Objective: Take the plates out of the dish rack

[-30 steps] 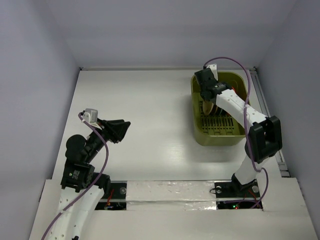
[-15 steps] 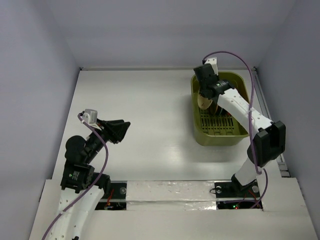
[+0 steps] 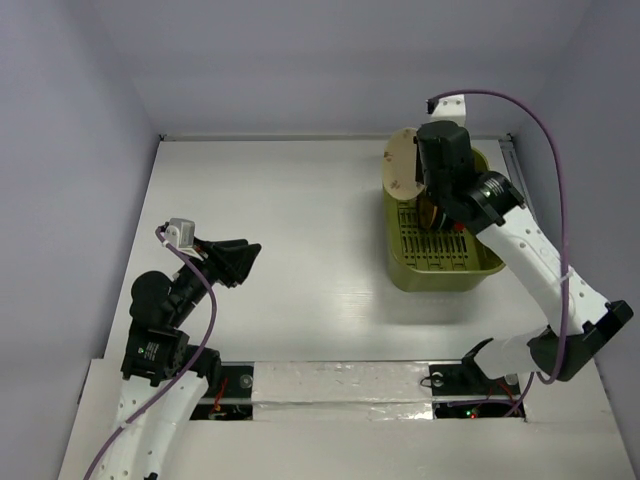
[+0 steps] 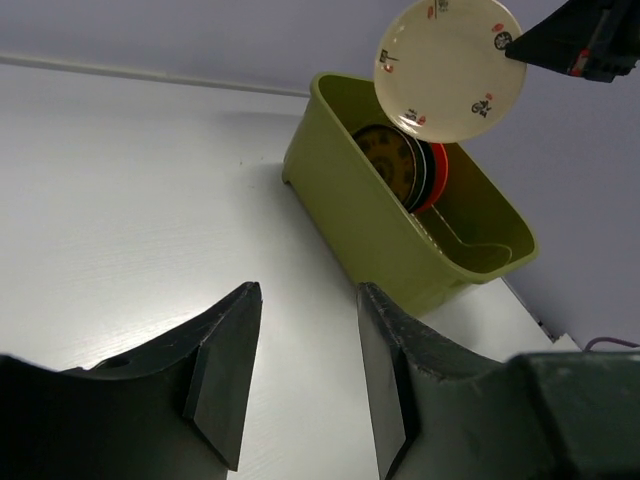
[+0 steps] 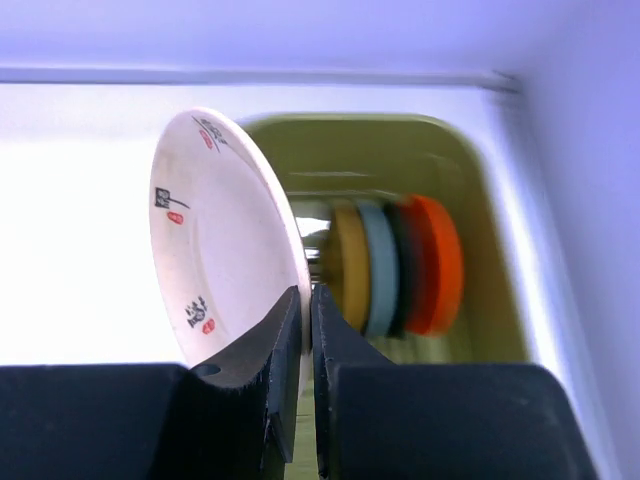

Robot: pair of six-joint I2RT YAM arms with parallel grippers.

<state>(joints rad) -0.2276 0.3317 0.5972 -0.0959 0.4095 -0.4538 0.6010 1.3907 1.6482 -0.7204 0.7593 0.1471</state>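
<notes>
My right gripper is shut on the rim of the beige plate and holds it on edge above the olive-green dish rack. The plate shows in the top view over the rack's far left corner and in the left wrist view. In the rack stand the amber-yellow plate, the teal-blue plate and the orange-red plate. My left gripper is open and empty over the table at the left, far from the rack.
White walls close in the table on the left, back and right. The rack stands at the back right, near the right wall. Foil tape runs along the near edge by the arm bases.
My right gripper has lifted the beige plate up out of the rack; a second ago it was down among the plates. The left arm has not moved.
</notes>
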